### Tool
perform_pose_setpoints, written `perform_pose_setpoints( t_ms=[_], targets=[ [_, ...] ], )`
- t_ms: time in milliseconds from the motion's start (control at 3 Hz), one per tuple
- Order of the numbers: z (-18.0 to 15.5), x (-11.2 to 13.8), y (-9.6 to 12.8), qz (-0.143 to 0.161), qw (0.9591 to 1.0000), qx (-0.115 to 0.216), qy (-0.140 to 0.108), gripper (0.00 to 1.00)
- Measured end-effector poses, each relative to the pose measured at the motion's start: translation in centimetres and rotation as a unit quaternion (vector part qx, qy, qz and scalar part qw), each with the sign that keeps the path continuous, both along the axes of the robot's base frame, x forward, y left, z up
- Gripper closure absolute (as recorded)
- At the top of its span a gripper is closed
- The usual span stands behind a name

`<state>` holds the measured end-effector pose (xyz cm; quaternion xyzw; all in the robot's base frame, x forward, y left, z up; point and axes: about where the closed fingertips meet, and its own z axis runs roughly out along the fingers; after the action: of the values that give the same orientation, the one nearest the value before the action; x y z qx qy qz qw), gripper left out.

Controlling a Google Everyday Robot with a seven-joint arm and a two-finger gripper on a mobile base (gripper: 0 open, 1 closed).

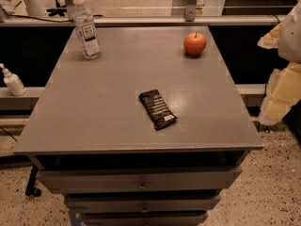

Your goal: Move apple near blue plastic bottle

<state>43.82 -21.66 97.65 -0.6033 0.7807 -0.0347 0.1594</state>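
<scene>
The round red-orange apple (194, 44) with a short dark stem stands at the far right of the grey table top (108, 102). The tall clear plastic bottle (86, 28) with a white cap and dark-and-white label stands upright at the far left, well apart from the apple. My gripper (282, 86) is a blurred pale yellow and white shape at the right edge of the view, beyond the table's right side, to the right of and nearer than the apple. It holds nothing that I can see.
A dark snack bar wrapper (157, 108) lies flat near the table's middle. A small white pump bottle (12, 81) stands on a lower ledge to the left. Drawers (141, 180) sit under the top. A rail and metal post (190, 4) run behind the table.
</scene>
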Motion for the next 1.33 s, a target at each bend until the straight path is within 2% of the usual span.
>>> perform_pose_setpoints(
  t_ms=[333,667,1000,1333],
  targets=[
    [0.0,0.0,0.0,0.000,1.0000,0.000,0.000,0.00],
    [-0.4,1.1,-0.1,-0.002,0.9998,0.014,-0.014,0.00],
    [-1.7,5.4,-1.6,-0.019,0.9980,0.039,-0.046,0.00],
    [-2.7,11.0,-3.6,-0.045,0.9927,0.078,-0.080,0.00]
  ],
)
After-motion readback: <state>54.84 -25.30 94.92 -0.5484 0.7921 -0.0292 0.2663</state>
